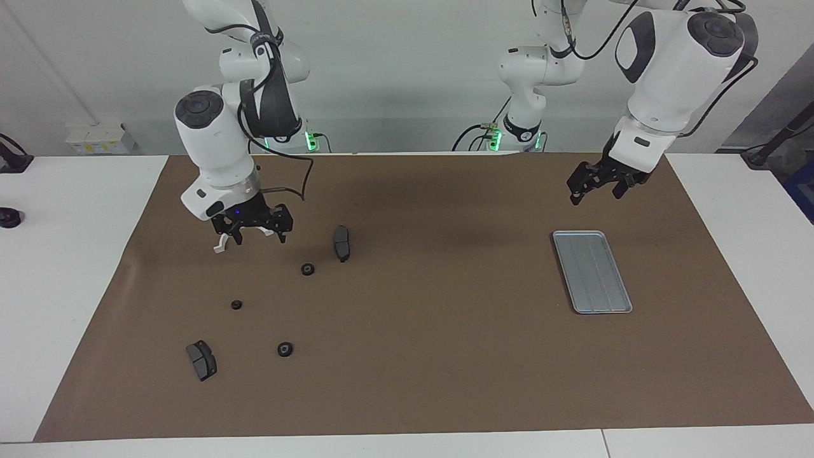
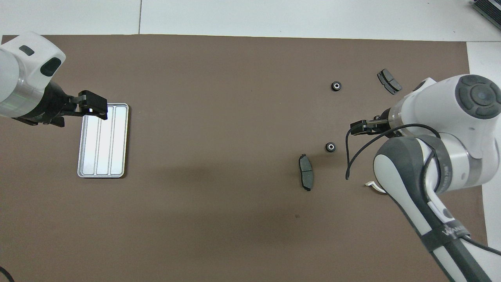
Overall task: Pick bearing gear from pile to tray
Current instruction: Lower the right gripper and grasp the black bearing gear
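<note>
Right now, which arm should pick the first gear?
Right. The right gripper hangs open over the pile by the gears; the left gripper waits near the empty tray.

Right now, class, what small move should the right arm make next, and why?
Probably shift the right gripper to the nearest gear and lower it. It hangs open near the gears, holding nothing; the tray holds no gear, and the left gripper waits open near it.
</note>
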{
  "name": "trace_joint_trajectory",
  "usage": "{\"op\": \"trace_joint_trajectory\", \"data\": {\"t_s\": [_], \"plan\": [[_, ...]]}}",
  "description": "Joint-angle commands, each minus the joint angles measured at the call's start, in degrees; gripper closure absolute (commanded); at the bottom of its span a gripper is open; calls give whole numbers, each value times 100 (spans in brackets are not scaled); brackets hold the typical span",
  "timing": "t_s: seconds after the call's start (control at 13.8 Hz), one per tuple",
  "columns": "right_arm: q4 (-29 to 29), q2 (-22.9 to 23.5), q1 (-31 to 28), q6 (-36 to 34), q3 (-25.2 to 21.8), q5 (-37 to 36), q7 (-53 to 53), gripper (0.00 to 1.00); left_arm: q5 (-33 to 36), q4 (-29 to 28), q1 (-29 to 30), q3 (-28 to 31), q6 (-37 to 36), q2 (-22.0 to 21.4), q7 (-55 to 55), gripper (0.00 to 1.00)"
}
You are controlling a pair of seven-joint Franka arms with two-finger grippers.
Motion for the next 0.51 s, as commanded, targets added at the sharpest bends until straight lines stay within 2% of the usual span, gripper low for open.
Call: {"op": "trace_joint_trajectory", "data": {"t_s": [0.0, 0.29, 0.43], "plan": [[-341, 214, 102, 679, 23, 160, -41, 0, 2, -226, 51, -22, 108, -190, 27, 0], [-579, 644, 242, 1409, 23, 160, -23, 0, 2, -226, 51, -22, 108, -190, 27, 0], [-666, 795, 365, 1690, 14, 160, 90, 7, 2, -226, 59, -22, 108, -190, 27, 0]]}}
